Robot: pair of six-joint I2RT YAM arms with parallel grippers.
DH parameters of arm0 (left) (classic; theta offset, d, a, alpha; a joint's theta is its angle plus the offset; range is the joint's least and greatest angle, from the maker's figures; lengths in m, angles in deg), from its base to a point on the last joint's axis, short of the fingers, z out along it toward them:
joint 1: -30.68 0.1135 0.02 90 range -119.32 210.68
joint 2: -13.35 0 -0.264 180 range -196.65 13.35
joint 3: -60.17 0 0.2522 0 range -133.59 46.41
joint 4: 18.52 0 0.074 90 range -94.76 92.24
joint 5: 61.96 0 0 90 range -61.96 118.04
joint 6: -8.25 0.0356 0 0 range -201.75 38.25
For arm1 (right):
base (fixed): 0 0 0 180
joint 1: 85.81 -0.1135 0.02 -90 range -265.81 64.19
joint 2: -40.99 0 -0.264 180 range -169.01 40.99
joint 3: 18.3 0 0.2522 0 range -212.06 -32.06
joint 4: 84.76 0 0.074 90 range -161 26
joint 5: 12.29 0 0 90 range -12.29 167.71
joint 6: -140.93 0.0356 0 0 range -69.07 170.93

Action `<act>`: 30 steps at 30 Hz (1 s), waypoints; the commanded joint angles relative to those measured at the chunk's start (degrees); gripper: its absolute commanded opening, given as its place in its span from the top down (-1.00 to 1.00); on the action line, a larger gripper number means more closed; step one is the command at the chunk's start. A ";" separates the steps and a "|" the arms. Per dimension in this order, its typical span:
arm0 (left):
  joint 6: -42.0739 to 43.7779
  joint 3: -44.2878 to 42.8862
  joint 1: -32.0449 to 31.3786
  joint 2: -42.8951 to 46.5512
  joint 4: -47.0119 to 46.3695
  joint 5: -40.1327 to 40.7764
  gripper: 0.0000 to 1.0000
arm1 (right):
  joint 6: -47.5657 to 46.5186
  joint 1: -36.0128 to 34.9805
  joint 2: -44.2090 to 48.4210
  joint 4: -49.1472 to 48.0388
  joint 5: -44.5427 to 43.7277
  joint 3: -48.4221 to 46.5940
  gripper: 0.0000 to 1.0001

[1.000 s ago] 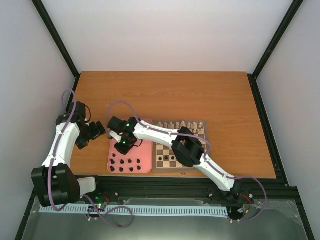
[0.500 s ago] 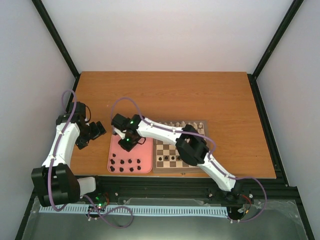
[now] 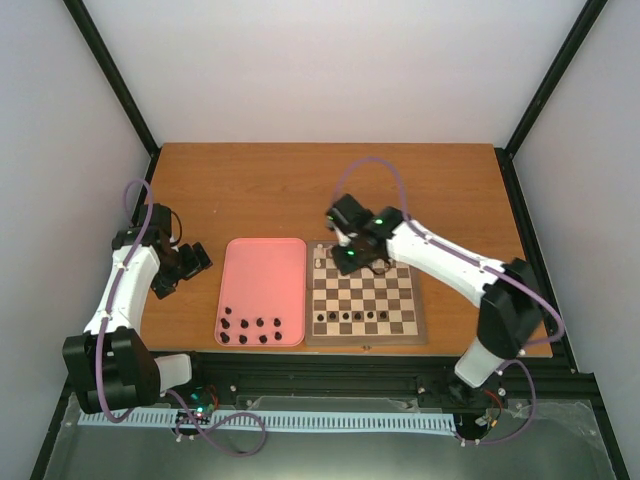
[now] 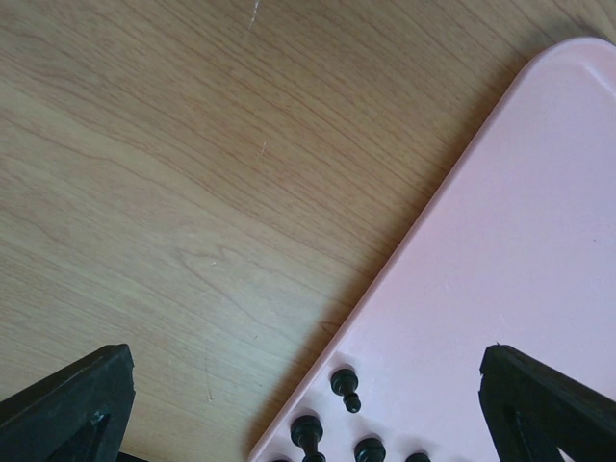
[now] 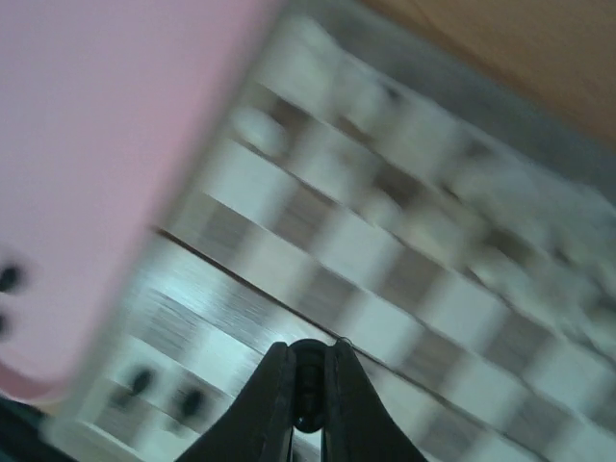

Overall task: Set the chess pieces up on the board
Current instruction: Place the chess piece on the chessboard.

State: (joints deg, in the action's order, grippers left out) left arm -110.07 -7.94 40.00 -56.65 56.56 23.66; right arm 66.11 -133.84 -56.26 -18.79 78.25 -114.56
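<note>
Top external view, from the left: the left gripper hangs over the bare wooden table, just beside the far left corner of the pink tray. The left wrist view shows its fingers spread wide with nothing between them. The one tray holds dark chess pieces bunched in two loose rows at its near end. There seem to be roughly eight, though they are too small to count for sure. Four of them show at the bottom of the left wrist view.

Touching the tray's right side lies the one chessboard. About six more dark pieces stand in a row near its front edge. A few cream pieces show along its far side; most are hidden, so I cannot count them.

The right gripper is over the board's far left corner. In the blurred right wrist view its fingers are pressed together on one small dark piece, held above the checkered squares.
</note>
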 commanded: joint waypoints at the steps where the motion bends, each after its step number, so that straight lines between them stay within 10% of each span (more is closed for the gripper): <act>1: 0.19 -1.13 0.47 0.37 -0.40 0.12 -0.99 | 4.20 5.42 8.93 2.89 -4.46 13.63 0.93; 14: 0.40 -1.23 0.45 -0.59 -0.54 0.08 -0.99 | 11.83 8.73 23.96 2.63 -2.15 33.64 0.93; 30: 0.54 -0.85 0.52 -0.05 -0.24 0.70 -0.99 | 11.29 8.71 21.14 0.22 -0.91 36.00 0.94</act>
State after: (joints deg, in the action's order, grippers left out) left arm -110.07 -7.94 40.00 -56.91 56.51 23.77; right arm 76.30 -125.58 -34.56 -18.03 77.53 -78.91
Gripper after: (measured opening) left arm 0.997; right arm 0.073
